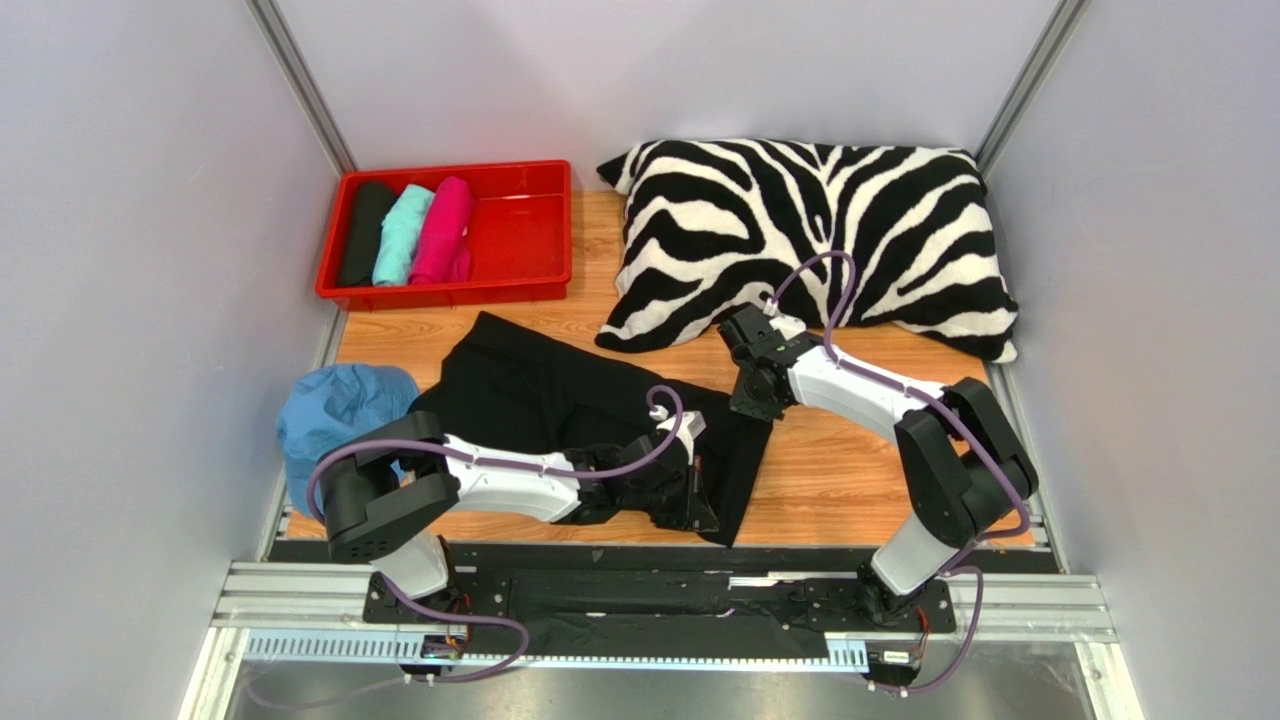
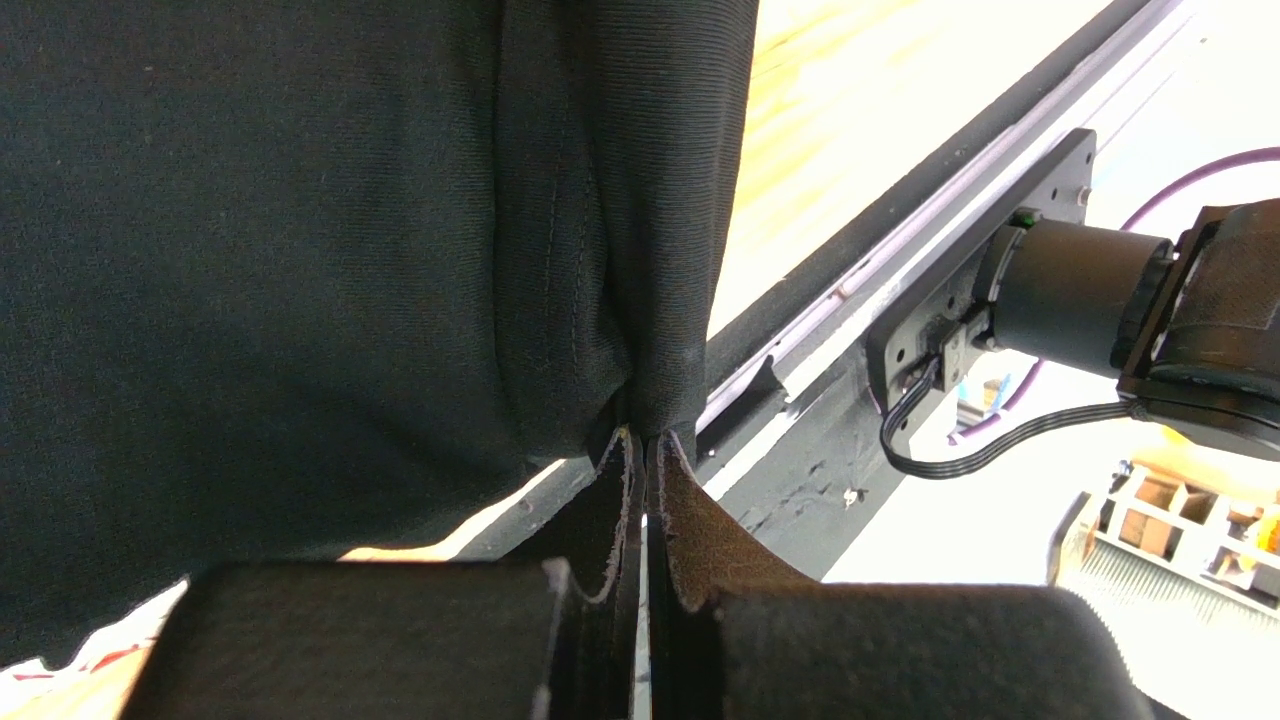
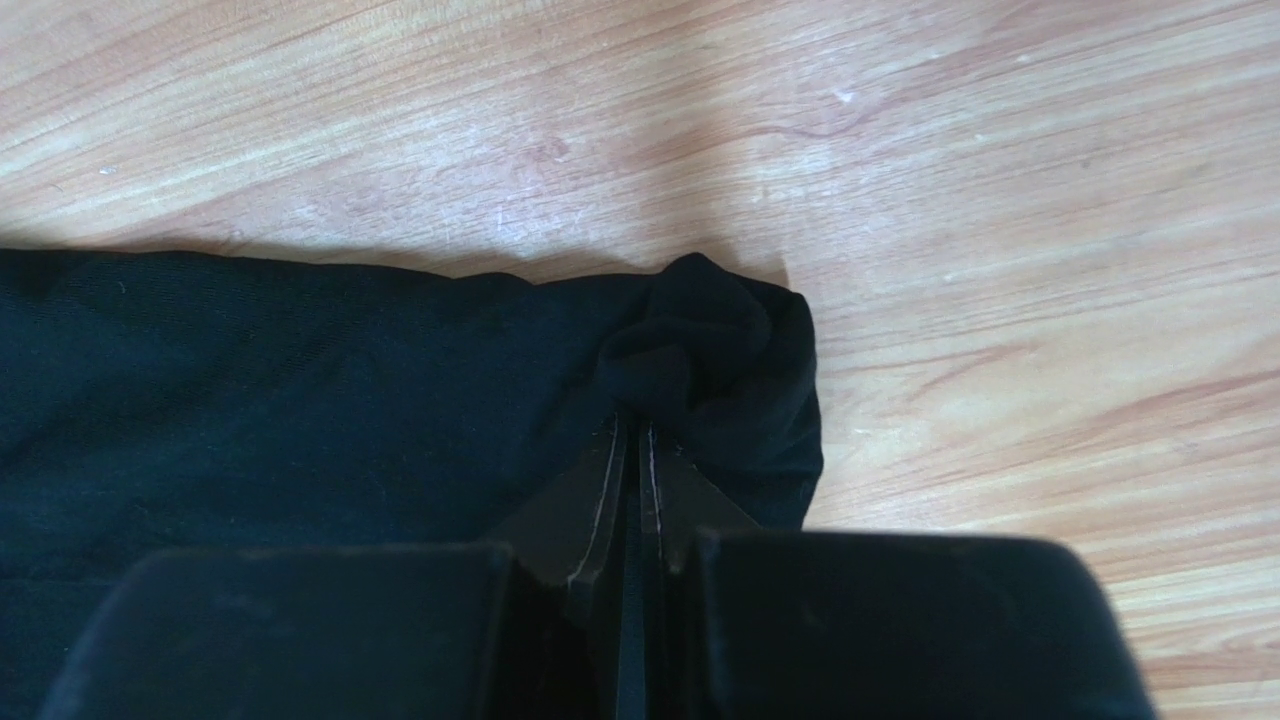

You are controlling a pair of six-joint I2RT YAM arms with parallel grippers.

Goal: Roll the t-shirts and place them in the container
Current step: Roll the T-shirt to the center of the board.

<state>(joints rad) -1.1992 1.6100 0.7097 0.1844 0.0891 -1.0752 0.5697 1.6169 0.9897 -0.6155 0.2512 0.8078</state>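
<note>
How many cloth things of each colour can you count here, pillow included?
Black: 2 (black roll, flat black tee)
Teal: 1 (teal roll)
Pink: 1 (pink roll)
Blue: 1 (blue bundle)
Zebra-striped: 1 (pillow)
Total: 6

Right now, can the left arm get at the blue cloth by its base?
Probably not yet: the left gripper is shut on the black t-shirt, and the blue cloth sits close beside its elbow.

I see a wooden table (image 1: 849, 477) boxed in by pale grey walls (image 1: 135, 225) left, right and behind it, metal posts (image 1: 301, 83) at its far corners, evenly lit.
</note>
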